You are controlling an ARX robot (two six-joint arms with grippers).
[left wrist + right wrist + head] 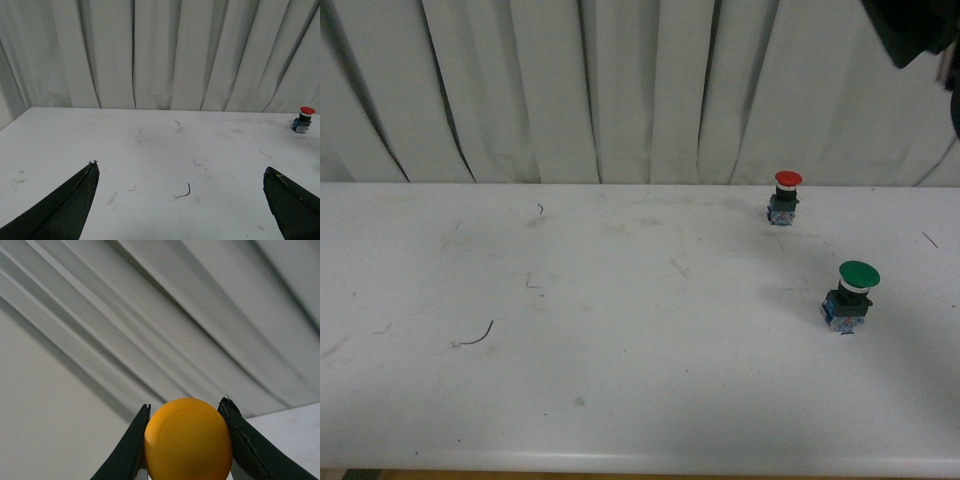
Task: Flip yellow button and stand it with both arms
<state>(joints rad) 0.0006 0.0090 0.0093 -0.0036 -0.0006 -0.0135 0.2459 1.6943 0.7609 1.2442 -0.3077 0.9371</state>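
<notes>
Between the two black fingers [245, 445] of the right gripper [186, 405] sits the yellow button [188, 442]. The right wrist view shows its round yellow cap facing the camera, and a finger presses on each side of the cap, so this gripper is holding it tight. The rest of the button is hidden behind the cap. Behind it hangs the gray curtain [150, 315], and a small corner of the white table [295, 415] shows beside it. The front view shows a black piece of the right arm [915, 30] up high, over the far right side of the table. The left gripper [180, 166] hangs above the table with its two fingers spread wide apart and nothing between them. Under it lies a thin bit of black wire [184, 192]. On the right side of the table stand two more buttons, both upright with their caps on top. The red button [786, 196] is far back, near the curtain. The green button [852, 295] is closer to the robot and well apart from the red one.
</notes>
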